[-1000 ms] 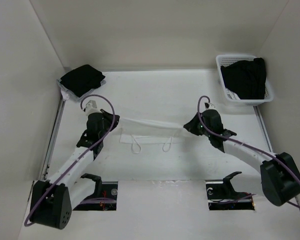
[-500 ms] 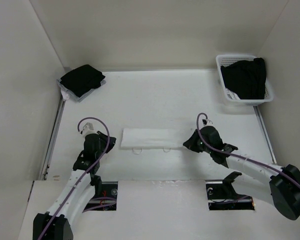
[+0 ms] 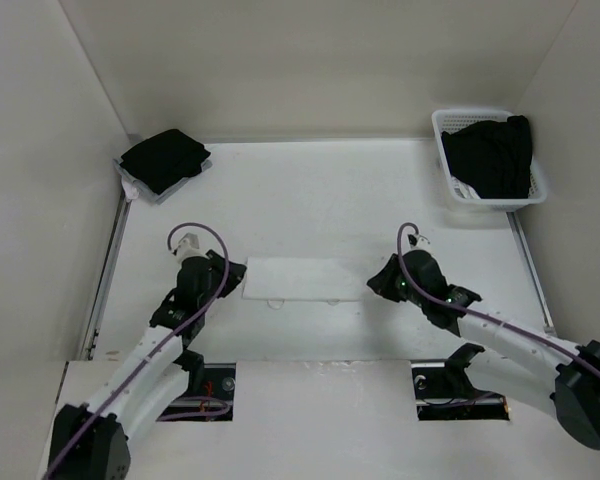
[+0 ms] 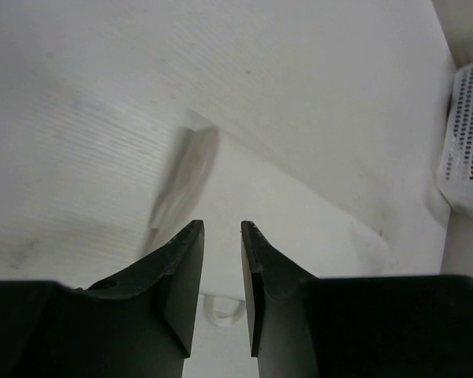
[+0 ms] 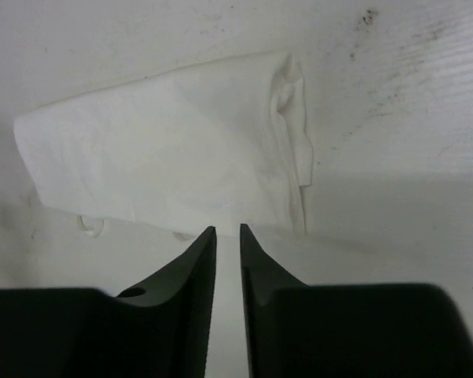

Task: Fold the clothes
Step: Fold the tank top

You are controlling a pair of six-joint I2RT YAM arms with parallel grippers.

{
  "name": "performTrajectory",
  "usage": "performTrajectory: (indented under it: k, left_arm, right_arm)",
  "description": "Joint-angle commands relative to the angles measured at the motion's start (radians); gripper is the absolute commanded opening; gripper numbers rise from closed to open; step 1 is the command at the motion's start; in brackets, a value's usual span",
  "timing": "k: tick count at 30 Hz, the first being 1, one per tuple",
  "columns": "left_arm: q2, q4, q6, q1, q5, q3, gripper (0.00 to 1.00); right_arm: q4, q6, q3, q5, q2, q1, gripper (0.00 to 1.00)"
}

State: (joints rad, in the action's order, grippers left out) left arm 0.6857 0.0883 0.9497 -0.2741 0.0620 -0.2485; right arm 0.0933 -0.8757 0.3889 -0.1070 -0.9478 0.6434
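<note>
The clothes [image 3: 302, 277], one small white garment, lie flat on the table as a folded strip between my two arms. Two thin strap loops stick out from its near edge. My left gripper [image 3: 233, 272] sits at the strip's left end, open, with nothing between its jaws. In the left wrist view [image 4: 221, 226] a strap loop [image 4: 221, 309] shows on the table below the gap. My right gripper [image 3: 376, 283] is just off the right end, open and empty. In the right wrist view [image 5: 228, 230] the clothes [image 5: 165, 153] lie right in front of the fingertips.
A folded black garment [image 3: 163, 160] lies in the back left corner. A white mesh basket [image 3: 443, 150] with black clothes [image 3: 490, 155] stands at the back right, also seen as the basket [image 4: 469, 142] in the left wrist view. White walls enclose the table.
A second ago both grippers held the garment's ends stretched above the table. It now lies folded flat, both jaws have opened and let go, and the left gripper has come back to its end.
</note>
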Motion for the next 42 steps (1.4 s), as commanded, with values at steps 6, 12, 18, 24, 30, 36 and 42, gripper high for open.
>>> performTrajectory:
  k: [6,12,18,24,30,36,42]
  left_arm:
    - [0.382,-0.386,0.029,-0.247,0.139,-0.103,0.25]
    - [0.515,-0.496,0.024,-0.155,0.136,-0.061,0.25]
    - [0.593,-0.558,0.004,-0.064,0.076,-0.040,0.26]
    - [0.552,-0.573,-0.003,-0.030,0.029,-0.031,0.26]
    - [0.440,-0.490,-0.032,-0.029,0.033,-0.044,0.26]
    - [0.379,-0.467,-0.045,-0.033,0.028,-0.061,0.26]
    - [0.344,-0.453,-0.058,-0.029,0.022,-0.063,0.27]
  right_arm:
    - [-0.176,0.058,0.102,0.003,-0.275,-0.040,0.13]
    - [-0.216,0.043,0.094,-0.034,-0.353,-0.075,0.43]
    - [-0.205,0.038,0.070,-0.027,-0.349,-0.075,0.44]
    - [-0.185,0.032,-0.005,-0.042,-0.071,-0.099,0.50]
    - [-0.138,0.058,0.016,0.059,-0.156,-0.189,0.55]
    - [-0.220,0.050,0.028,0.148,-0.281,-0.192,0.51]
    - [-0.285,0.017,0.038,0.191,-0.396,-0.192,0.36]
